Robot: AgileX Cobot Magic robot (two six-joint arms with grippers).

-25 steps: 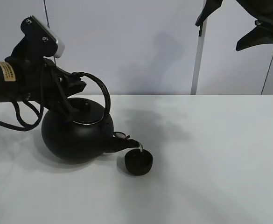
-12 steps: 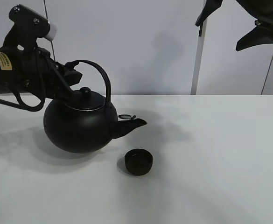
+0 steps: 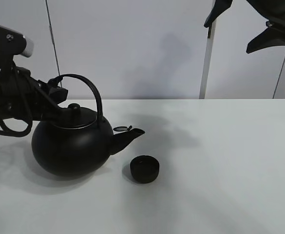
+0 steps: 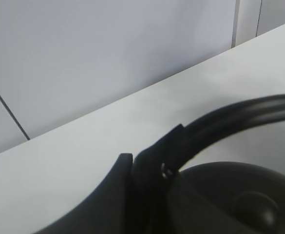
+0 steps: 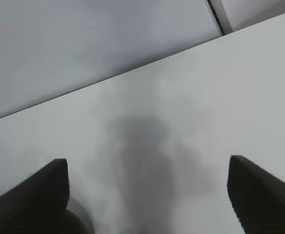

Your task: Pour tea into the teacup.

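The big black kettle (image 3: 70, 146) stands upright at the left of the white table (image 3: 220, 161), on it or just above it; I cannot tell which. Its spout points right toward the teacup (image 3: 144, 169), a small low black cup a little right of the spout and apart from it. My left gripper (image 3: 55, 90) is shut on the kettle's arched handle (image 3: 91, 92). The left wrist view shows that handle (image 4: 239, 113) clamped in the dark fingers (image 4: 132, 190) above the lid (image 4: 239, 200). My right gripper (image 3: 228, 36) hangs open and empty high at the back right, fingers (image 5: 264, 190) spread over bare table.
A pale wall with a vertical white post (image 3: 206, 63) stands behind the table. The table's right half (image 3: 239, 146) is white surface with soft shadows.
The kettle was tilted with its spout over the teacup a second ago. It has swung back upright and moved left and down with my left gripper. The right arm and the teacup have not moved.
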